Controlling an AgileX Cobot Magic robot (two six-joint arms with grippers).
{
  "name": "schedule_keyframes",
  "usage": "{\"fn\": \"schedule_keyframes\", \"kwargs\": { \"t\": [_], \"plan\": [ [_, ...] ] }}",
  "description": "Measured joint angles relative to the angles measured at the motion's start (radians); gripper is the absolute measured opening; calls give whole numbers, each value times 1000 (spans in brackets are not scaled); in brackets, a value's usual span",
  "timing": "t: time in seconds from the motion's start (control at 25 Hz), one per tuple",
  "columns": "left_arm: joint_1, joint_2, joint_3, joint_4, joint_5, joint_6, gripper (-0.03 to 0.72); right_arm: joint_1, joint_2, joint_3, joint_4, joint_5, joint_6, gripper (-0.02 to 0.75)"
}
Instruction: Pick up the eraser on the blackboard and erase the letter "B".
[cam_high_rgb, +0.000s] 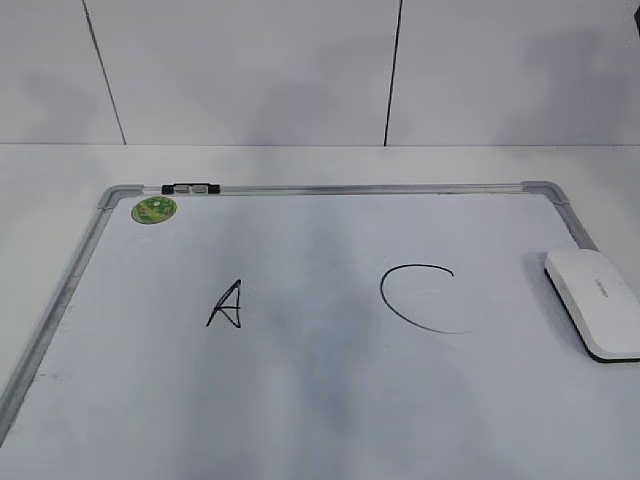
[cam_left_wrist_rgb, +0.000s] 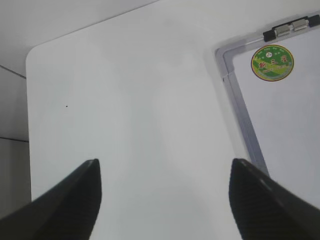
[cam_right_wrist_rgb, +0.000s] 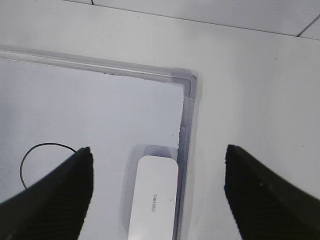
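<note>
**Desk:** What does the exterior view show?

**Photographer:** The blackboard (cam_high_rgb: 300, 400) lies flat on a white table (cam_high_rgb: 60, 165). A black "A" (cam_high_rgb: 226, 304) sits left of centre and an open "C" (cam_high_rgb: 418, 297) to its right. Between them the surface is bare; no letter "B" can be seen. The eraser (cam_high_rgb: 596, 302) rests on the blackboard at its right edge, just right of the "C". A green sticker (cam_high_rgb: 154, 209) sits in the far left corner, with a small clip (cam_high_rgb: 191, 187) on the frame beside it. Neither arm appears here.

**Desk:** And the left wrist view?

**Photographer:** The left gripper (cam_left_wrist_rgb: 162, 200) hangs over bare table, left of the blackboard's frame (cam_left_wrist_rgb: 245, 130), its dark fingers (cam_left_wrist_rgb: 75, 200) spread wide with nothing between them. The sticker (cam_left_wrist_rgb: 272, 62) and clip (cam_left_wrist_rgb: 292, 27) show at the blackboard's corner.

**Desk:** The right wrist view?

**Photographer:** The right gripper (cam_right_wrist_rgb: 157, 200) hovers above the blackboard's right corner (cam_right_wrist_rgb: 187, 82), its fingers (cam_right_wrist_rgb: 260, 200) wide apart and empty. The eraser (cam_right_wrist_rgb: 152, 200) lies below, between them, along the inside of the frame, apart from both. Part of the "C" (cam_right_wrist_rgb: 37, 152) shows to its left.
</note>
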Motion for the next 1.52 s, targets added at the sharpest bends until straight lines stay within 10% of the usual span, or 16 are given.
{"fn": "schedule_keyframes", "kwargs": {
  "t": [0.92,1.52],
  "plan": [
    [-11,-306,36,-91,80,-20,571,0,-319,1,13,105,-32,614],
    [-11,-531,161,-91,196,-51,557,0,-636,402,47,22,-32,596]
  ]
}}
